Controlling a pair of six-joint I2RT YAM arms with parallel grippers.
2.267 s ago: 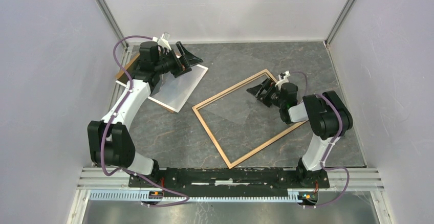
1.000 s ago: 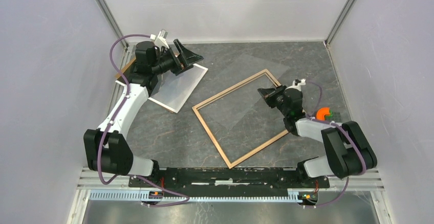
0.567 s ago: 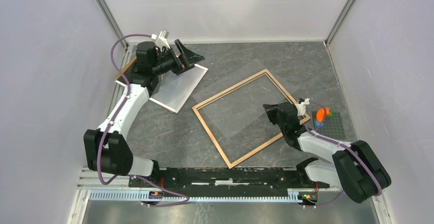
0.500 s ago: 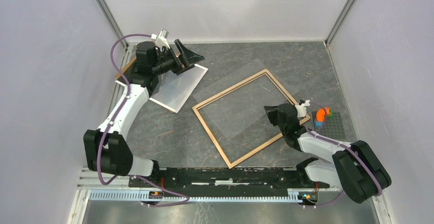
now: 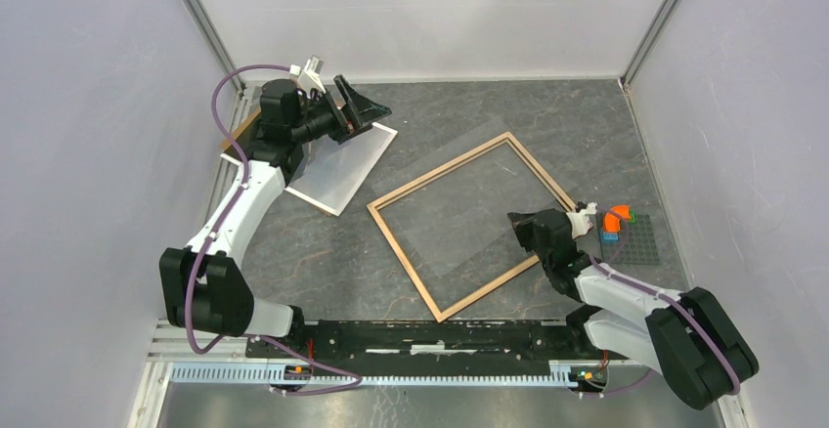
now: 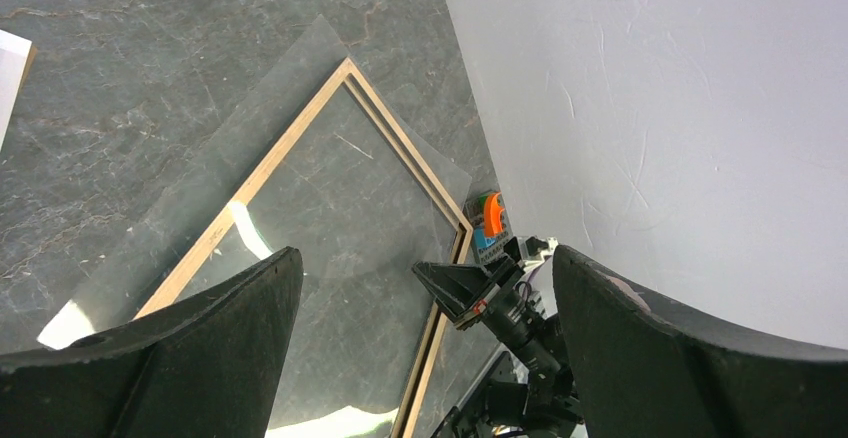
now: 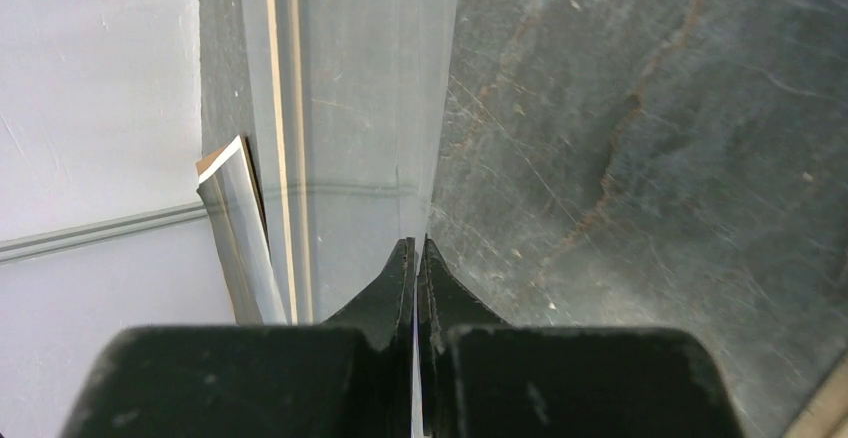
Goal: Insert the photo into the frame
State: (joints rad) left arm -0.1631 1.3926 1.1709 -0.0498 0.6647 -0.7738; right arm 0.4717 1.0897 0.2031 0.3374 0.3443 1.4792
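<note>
Photo [image 5: 347, 169]: upper left, judged light, floppy, crease-prone; to be pinched at a free edge.
Left claw [image 5: 375, 118]: spread, empty.
Right claw [image 7: 416, 246]: clenched on clear sheet [image 5: 459, 213].

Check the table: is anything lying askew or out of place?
Yes. The clear sheet is not squared with the frame. It lies skewed across the frame and overhangs the far rails instead of sitting inside them. The right gripper is shut on one edge of it.
</note>
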